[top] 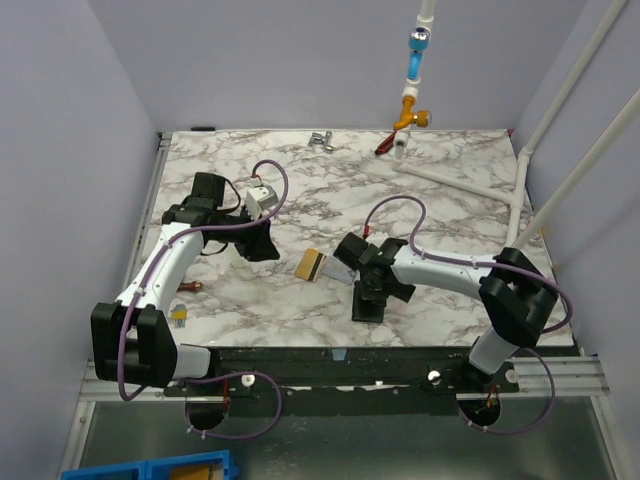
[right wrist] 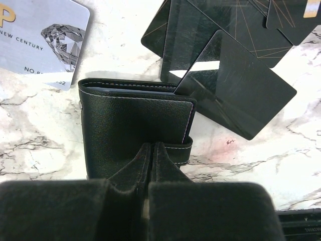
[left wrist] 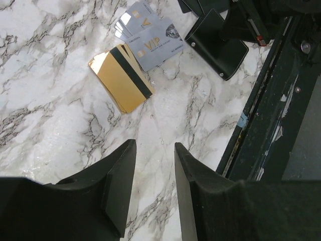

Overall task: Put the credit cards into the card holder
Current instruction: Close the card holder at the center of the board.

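right wrist: card holder [right wrist: 135,125] lies beneath right gripper [right wrist: 152,150], its fingers pressed together.

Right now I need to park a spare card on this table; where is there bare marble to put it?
Bare marble tabletop lies far right, between the white pipe and the right pincer, and in front of the gold striped cards toward the near edge. Crowded mid-table: those, pale grey cards, glossy black cards and the black leather folding wallet bunch together.
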